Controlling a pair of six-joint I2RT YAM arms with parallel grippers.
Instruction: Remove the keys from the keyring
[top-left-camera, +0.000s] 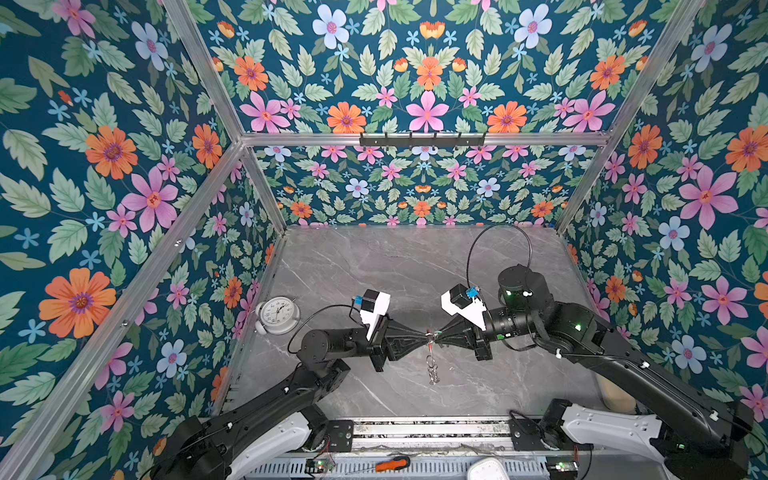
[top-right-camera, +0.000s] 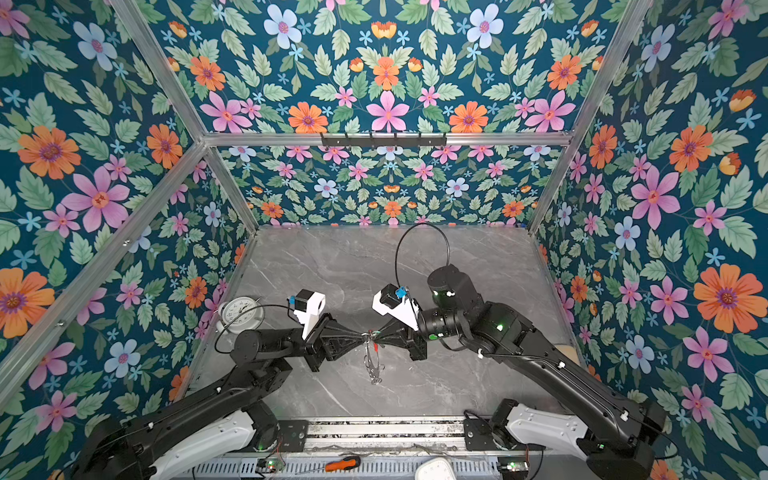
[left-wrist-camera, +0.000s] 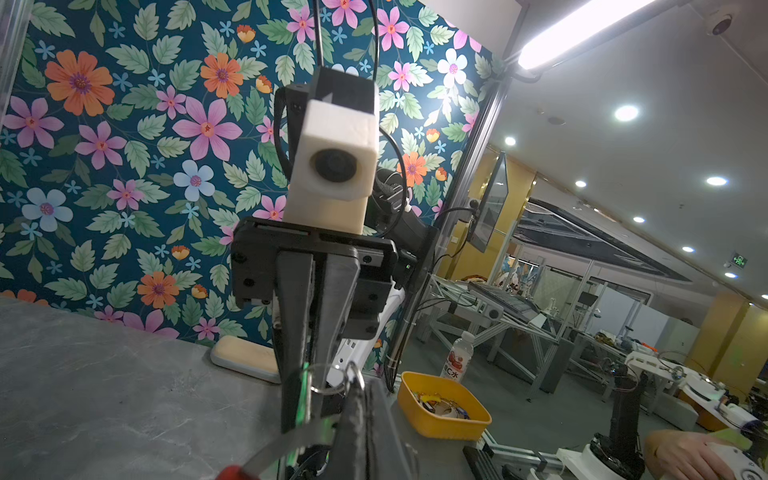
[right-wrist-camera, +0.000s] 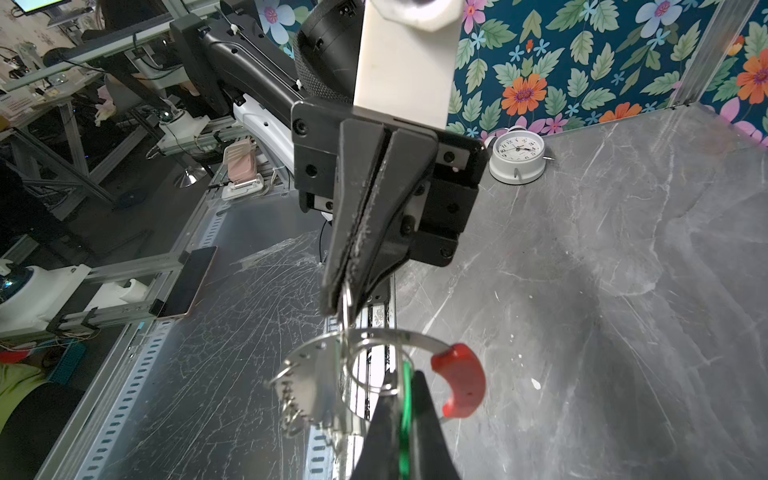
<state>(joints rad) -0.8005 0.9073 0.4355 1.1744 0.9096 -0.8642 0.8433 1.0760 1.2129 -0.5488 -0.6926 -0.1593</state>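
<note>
Grey marble table (top-left-camera: 374, 266) | thin grey metal hoop (right-wrist-camera: 395, 332), 6 o'clock of jaws: likely light, slippery | left jaws pinching small wire ring (right-wrist-camera: 347, 299), right jaws pinching green plastic tag (right-wrist-camera: 405, 399)

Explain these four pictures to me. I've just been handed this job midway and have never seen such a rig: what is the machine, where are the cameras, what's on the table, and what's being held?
This is a robot with two black arms, each ending in a two-fingered gripper. The two wide pictures come from one camera head overhead, looking down into the booth. The other two come from a camera on each wrist, and each faces the opposite arm. A white alarm clock stands on the grey table. The left gripper and right gripper meet tip to tip above the table, both shut. The left pinches a small wire ring and the right pinches a green tag. The keyring, with its red section, hangs between them.
</note>
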